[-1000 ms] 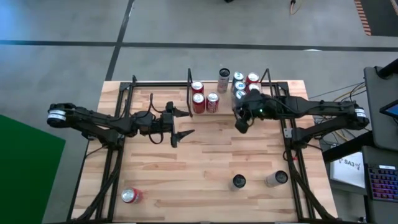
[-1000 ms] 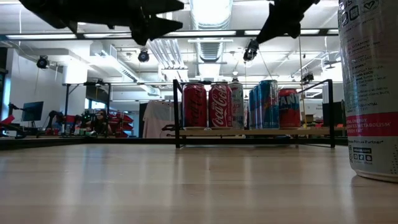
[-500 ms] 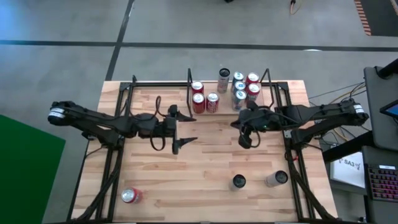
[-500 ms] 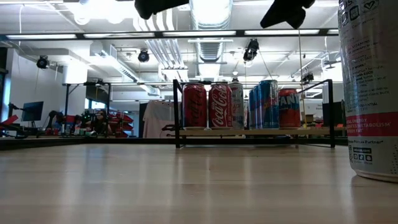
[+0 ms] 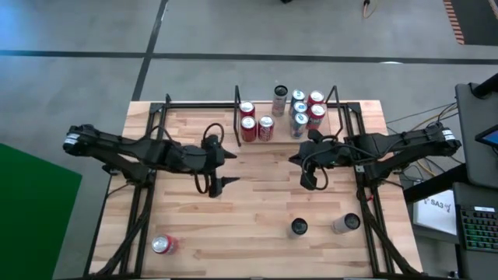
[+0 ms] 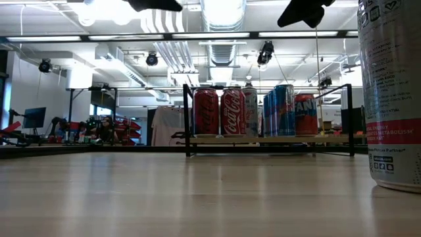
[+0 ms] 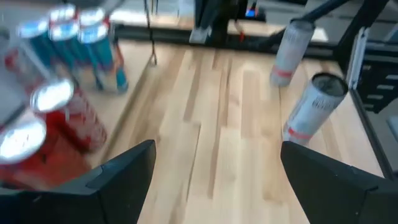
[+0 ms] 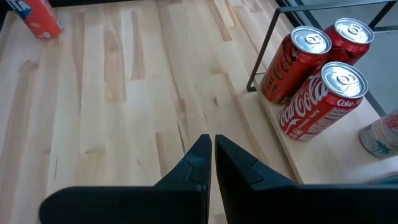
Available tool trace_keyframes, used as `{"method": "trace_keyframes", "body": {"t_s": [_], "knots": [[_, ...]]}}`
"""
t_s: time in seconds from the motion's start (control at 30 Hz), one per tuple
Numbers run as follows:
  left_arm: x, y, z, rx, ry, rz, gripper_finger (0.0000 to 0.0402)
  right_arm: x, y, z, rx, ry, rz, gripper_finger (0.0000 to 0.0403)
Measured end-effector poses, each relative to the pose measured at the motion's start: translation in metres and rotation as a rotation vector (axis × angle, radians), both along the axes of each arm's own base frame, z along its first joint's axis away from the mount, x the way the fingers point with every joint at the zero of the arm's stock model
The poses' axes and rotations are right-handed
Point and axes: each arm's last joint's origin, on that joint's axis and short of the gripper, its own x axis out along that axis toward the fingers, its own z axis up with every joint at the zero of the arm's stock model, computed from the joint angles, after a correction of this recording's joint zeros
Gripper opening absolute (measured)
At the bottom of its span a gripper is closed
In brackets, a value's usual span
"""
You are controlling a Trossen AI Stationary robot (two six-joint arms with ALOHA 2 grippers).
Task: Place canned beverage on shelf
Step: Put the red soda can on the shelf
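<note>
The shelf (image 5: 288, 118) is sitting at the far edge of the table (image 5: 257, 210), near the middle, its black rails framing a light board. On it, 3 red cans (image 5: 255, 124) are standing in a cluster at its left end, upright and close together. A tall silver can (image 5: 280, 99) is standing further back, near the middle. At the right end more cans (image 5: 306, 109), blue-and-silver and red, are standing packed together. In the low view the cans are lining up in a row, red cola ones on the left, blue ones and an orange-red one on the right.

On the table's near side, 2 tall cans (image 5: 299, 227) are standing upright, one beside the other, right of centre. A red can (image 5: 163, 244) is standing upright near the front left corner, well apart from the rest.

The left gripper (image 5: 219, 167) is hanging over the middle of the table, left of centre, with its fingers spread wide and nothing between them. Its wrist view is showing the 2 tall cans ahead and the shelf's cans off to one side.

The right gripper (image 5: 308, 177) is hanging over the table right of centre, in front of the shelf's right end, fingers pressed together and holding nothing. Its wrist view is showing the 3 red cans on the shelf's end.
</note>
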Motion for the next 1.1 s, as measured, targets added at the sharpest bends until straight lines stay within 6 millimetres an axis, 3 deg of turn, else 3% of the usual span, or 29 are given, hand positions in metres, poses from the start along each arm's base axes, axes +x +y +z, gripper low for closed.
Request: {"method": "trace_keyframes", "body": {"t_s": [0.33, 0.67, 0.87, 1.1], "knots": [[-0.026, -0.009, 0.002, -0.241, 0.261, 0.154, 0.0331, 0.0, 0.0, 0.0, -0.014, 0.003, 0.011, 0.0012], [-0.038, -0.048, 0.001, -0.428, 0.431, 0.101, 0.0331, 0.0, 0.0, 0.0, -0.016, 0.004, 0.012, 0.0012], [-0.052, -0.078, -0.005, -0.407, 0.668, 0.156, 0.0331, 0.0, 0.0, -0.001, -0.016, 0.006, 0.012, 0.0012], [-0.06, -0.121, -0.018, -0.366, 0.807, 0.161, 0.0331, 0.0, 0.0, -0.001, -0.02, 0.007, 0.017, 0.0012]]}}
